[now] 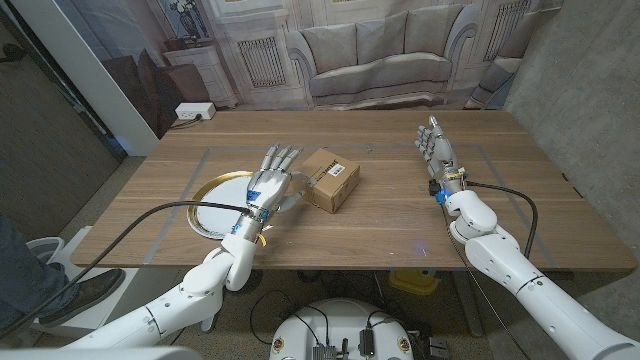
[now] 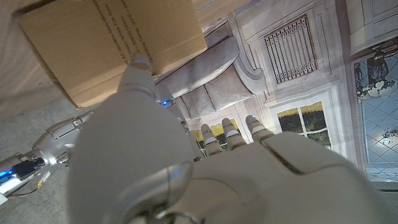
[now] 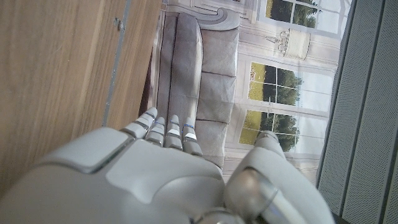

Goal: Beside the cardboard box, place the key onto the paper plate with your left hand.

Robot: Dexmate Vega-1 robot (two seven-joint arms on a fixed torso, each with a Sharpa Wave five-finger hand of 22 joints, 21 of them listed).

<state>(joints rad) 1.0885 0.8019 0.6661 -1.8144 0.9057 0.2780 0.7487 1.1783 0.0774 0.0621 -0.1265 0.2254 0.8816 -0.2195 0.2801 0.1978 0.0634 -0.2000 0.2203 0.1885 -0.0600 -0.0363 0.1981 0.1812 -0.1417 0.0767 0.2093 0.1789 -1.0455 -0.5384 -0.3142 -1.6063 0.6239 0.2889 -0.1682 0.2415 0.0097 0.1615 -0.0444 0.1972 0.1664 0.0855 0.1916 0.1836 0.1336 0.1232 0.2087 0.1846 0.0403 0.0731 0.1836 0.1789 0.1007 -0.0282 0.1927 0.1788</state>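
Key unseen; left hand (image 1: 268, 187) hovers spread over the paper plate (image 1: 212, 195) beside the cardboard box (image 1: 330, 179), seemingly at release or retreat; right hand (image 1: 438, 152) spread.

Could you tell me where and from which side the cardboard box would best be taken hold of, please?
Probably across its two long side faces, coming down from above: the cardboard box lies flat and low, turned askew, with its top exposed. The left robot hand is close beside it, over the paper plate.
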